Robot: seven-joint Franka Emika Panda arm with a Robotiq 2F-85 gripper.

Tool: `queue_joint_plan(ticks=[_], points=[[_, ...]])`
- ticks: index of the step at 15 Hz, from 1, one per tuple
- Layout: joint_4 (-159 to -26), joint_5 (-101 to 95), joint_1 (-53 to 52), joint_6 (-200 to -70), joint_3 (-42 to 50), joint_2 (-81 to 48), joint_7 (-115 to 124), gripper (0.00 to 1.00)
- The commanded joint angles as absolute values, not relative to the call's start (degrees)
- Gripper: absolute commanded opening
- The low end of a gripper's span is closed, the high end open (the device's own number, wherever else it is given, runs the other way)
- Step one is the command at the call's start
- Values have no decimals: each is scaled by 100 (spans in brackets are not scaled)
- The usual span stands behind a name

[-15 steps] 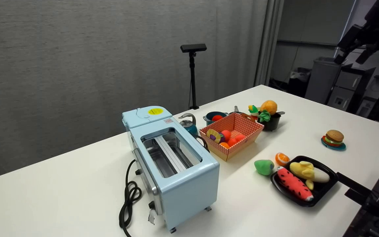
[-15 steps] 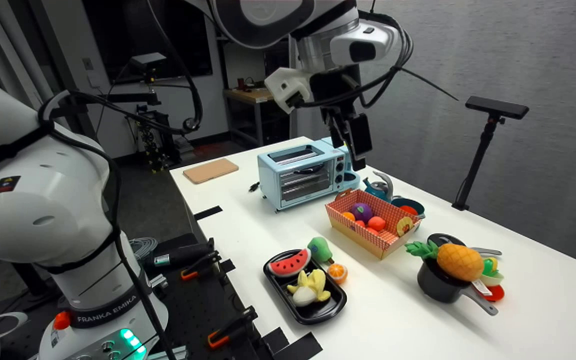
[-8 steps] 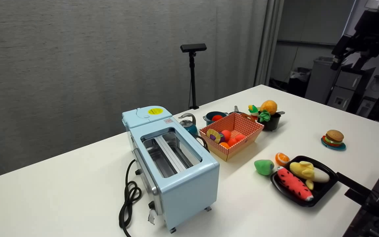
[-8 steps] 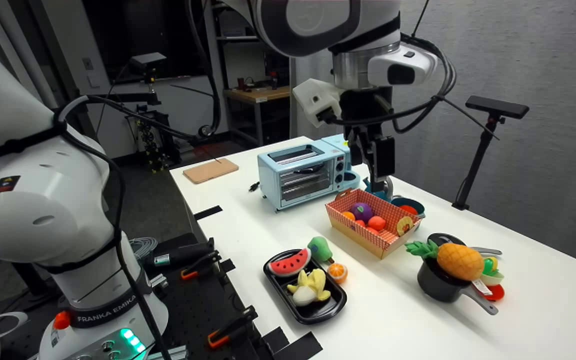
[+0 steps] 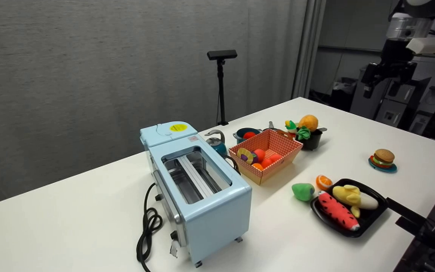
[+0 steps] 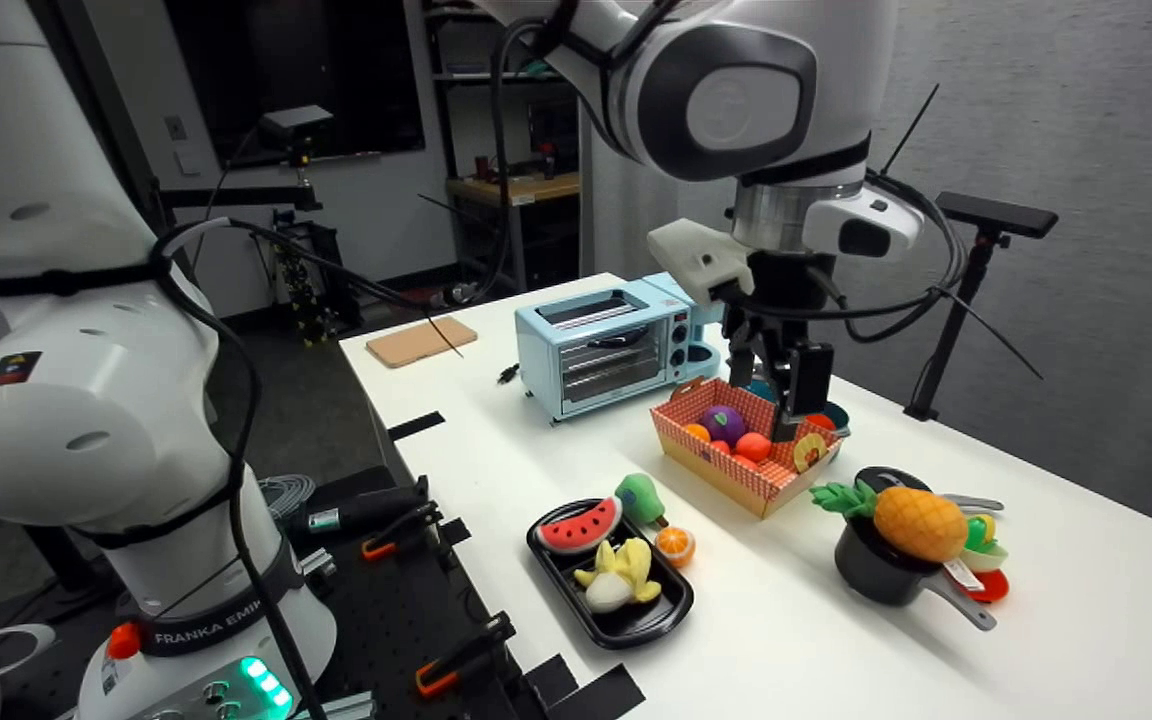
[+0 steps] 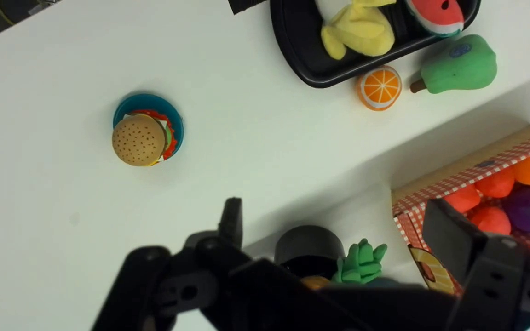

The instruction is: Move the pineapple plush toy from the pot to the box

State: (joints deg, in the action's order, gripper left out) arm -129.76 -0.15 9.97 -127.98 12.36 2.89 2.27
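Here we go, then: the fingers (image 7: pixel 451 239) stand wide apart with nothing between them, high over the worktop (image 7: pixel 246 151) — and the prize, the pineapple plush toy (image 6: pixel 921 523), is perched in the mouth of the pot (image 6: pixel 866 570). Everything hangs on the line from fingers to toy. In an exterior view the toy lies lower than the fingers (image 6: pixel 808 382) and off to picture right; in the wrist view it sits low in the gap, leafy end showing, most of its body hidden from sight. So the way to go looks like down and across to the pot.

Now watch the long axis! It runs slantwise across the pot's mouth, leafy end leaning out towards the box (image 6: pixel 708 466), plump body away from it — and by my reading of the wrist view that is more along the line from finger to finger than square to it. A turn before the drop would probably serve, to close across the body rather than end to end. The box stands near the pot, so the carry afterwards should be short.
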Motion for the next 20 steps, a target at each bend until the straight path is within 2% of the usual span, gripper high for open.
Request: queue_joint_plan(ticks=[1, 20], points=[[-12307, 77, 978, -12574, 1123, -495, -39, 100], [-10615, -174, 1114, -12943, 838, -2332, -790, 100]])
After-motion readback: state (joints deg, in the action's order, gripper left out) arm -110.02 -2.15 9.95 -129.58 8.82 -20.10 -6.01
